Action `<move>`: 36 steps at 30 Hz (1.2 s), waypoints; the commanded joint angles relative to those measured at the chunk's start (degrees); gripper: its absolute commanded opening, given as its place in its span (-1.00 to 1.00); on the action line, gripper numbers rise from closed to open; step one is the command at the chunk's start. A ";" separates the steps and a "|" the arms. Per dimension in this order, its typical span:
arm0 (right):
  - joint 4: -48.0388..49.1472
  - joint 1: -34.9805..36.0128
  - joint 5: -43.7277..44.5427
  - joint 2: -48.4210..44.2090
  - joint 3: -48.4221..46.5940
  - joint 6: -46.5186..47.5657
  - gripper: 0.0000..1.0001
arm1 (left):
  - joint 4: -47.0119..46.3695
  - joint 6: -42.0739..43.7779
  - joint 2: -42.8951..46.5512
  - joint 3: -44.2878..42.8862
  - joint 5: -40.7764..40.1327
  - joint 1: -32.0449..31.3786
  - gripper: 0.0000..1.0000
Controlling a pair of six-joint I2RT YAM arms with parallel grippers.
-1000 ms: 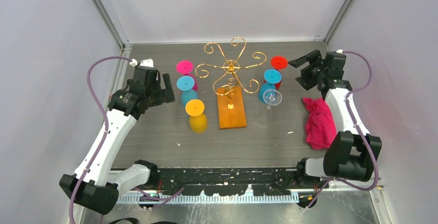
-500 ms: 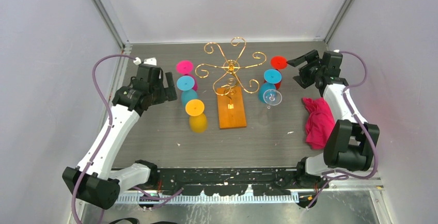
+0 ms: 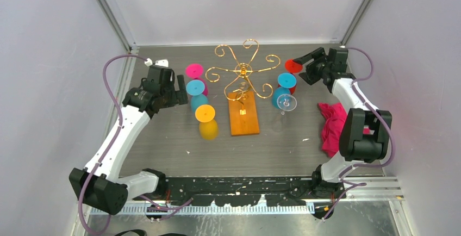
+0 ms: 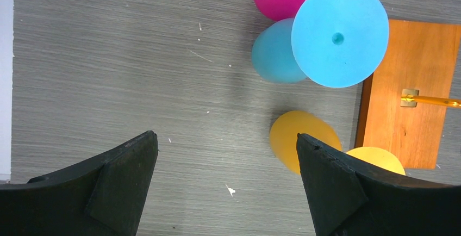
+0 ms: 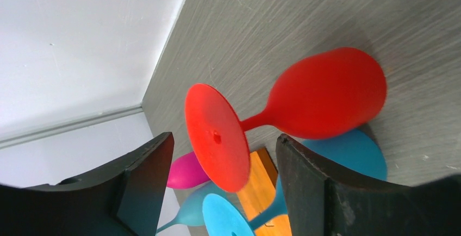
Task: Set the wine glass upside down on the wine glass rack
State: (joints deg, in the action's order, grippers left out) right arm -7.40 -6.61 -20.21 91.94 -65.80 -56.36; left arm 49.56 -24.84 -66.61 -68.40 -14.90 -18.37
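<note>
The gold wire rack [image 3: 243, 70] stands on its orange-brown wooden base [image 3: 243, 113] at mid table. Several coloured wine glasses stand upside down on the table on both sides of it. My right gripper [image 3: 300, 68] is open beside the red glass [image 3: 293, 65]. In the right wrist view the red glass's foot [image 5: 217, 137] sits between my open fingers [image 5: 147, 181], touching neither. My left gripper [image 3: 179, 92] is open and empty, just left of the blue glass [image 3: 195, 88]. In the left wrist view that glass [image 4: 340, 35] lies ahead to the right.
Left of the rack stand pink [image 3: 194, 72], blue and yellow [image 3: 205, 113] glasses. Right of it stand a blue glass [image 3: 286, 80] and a clear glass [image 3: 286, 103]. A pink cloth [image 3: 334, 127] lies at the right. Pale walls close in the sides and the back.
My right gripper has swung left and back, and its open jaws now stand round the red glass's foot. My left gripper has moved slightly right toward the blue glass.
</note>
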 commanded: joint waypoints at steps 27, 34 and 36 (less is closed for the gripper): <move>2.50 2.04 3.98 -2.41 -0.47 -1.37 0.13 | -1.15 2.78 -1.31 -1.82 -0.49 -0.17 1.00; 2.40 2.04 4.55 -4.60 1.25 -1.48 0.04 | -0.87 2.48 -1.15 -1.74 -0.32 -0.17 0.99; 2.24 2.04 4.71 -5.06 1.52 -1.50 -0.01 | -0.78 2.28 -1.15 -1.66 -0.31 -0.17 1.00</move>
State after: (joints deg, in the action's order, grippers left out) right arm -6.04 -4.84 -16.71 90.28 -64.69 -57.58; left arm 49.54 -22.90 -68.69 -68.42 -14.98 -18.37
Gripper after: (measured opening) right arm 0.514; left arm 0.996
